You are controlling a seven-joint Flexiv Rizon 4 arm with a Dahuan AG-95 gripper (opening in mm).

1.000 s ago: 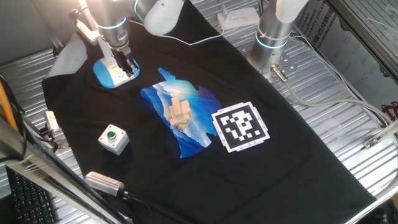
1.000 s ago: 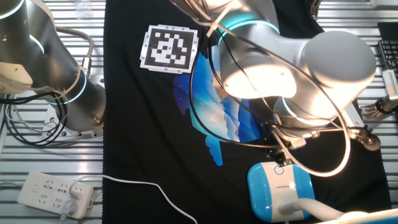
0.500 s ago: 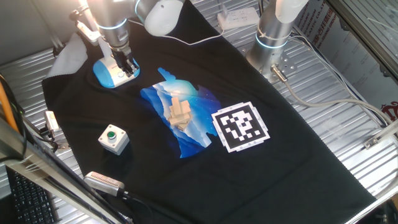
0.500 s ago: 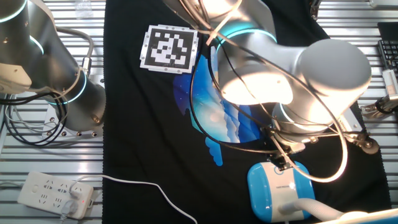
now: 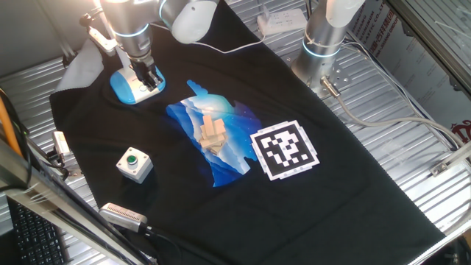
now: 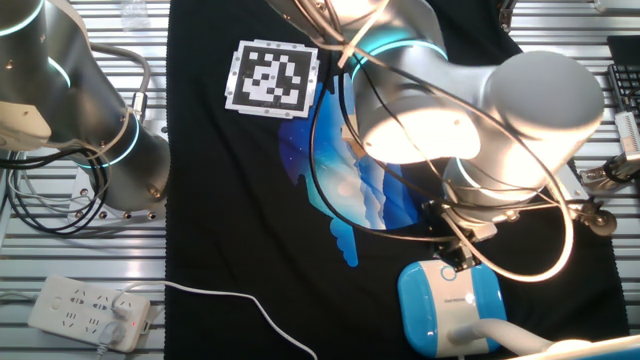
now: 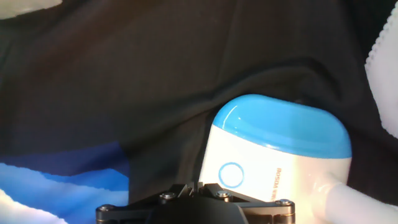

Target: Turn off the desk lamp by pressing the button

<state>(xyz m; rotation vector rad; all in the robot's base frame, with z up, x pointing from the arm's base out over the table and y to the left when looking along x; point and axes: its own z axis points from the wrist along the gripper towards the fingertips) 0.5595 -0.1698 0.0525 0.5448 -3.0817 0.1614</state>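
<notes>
Change: end effector (image 5: 149, 79) stays over the desk lamp (image 5: 131, 87); lamp unmoved at the worktop's (image 5: 383, 147) far corner.
End effector: fingertips closed together.
Lamp: glossy oval blue base, white top.
Button (image 7: 231, 175): faint ring.
Worktop: ribbed metal, black cloth (image 5: 346, 199).

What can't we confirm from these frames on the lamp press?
- Fingertips: in the hand view the gripper body fills the bottom edge and the tips are closed together; contact with the button is unconfirmed.
- Button contact: in one fixed view the gripper is too small; in the other, the arm and cables cover it.
- Desk lamp head: cut off by the bottom edge; on or off not readable.
</notes>
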